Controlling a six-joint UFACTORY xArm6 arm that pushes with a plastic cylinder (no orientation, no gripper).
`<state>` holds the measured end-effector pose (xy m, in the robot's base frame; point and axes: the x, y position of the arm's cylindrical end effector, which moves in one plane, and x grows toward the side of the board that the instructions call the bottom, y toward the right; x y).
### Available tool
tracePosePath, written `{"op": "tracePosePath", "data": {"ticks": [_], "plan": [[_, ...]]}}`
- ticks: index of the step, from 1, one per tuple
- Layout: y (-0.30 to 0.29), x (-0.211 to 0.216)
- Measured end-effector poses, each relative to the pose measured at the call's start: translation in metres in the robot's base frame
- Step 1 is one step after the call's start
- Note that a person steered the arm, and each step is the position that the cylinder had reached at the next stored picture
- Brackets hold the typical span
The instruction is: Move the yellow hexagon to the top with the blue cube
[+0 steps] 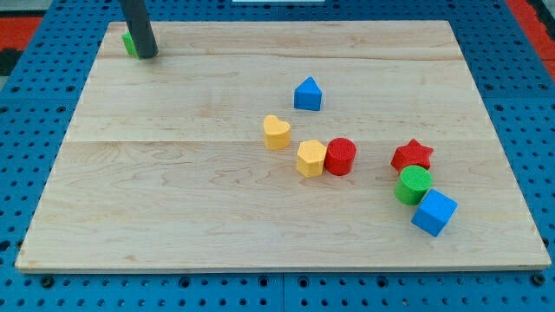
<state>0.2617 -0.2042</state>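
Observation:
The yellow hexagon lies near the board's middle, touching a red cylinder on its right. The blue cube sits at the lower right, just below a green cylinder. My tip is at the board's top left corner, far from both, and stands right against a green block that it mostly hides.
A yellow heart lies up and left of the hexagon. A blue house-shaped block sits above the middle. A red star lies above the green cylinder. The wooden board rests on a blue pegboard.

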Motion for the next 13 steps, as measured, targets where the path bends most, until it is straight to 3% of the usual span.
{"op": "tracePosePath", "data": {"ticks": [2, 6, 7, 8, 9, 11, 12, 13], "plan": [[0.049, 0.014], [0.059, 0.029], [0.119, 0.042], [0.165, 0.092], [0.09, 0.104], [0.036, 0.124], [0.075, 0.195], [0.155, 0.268]]}}
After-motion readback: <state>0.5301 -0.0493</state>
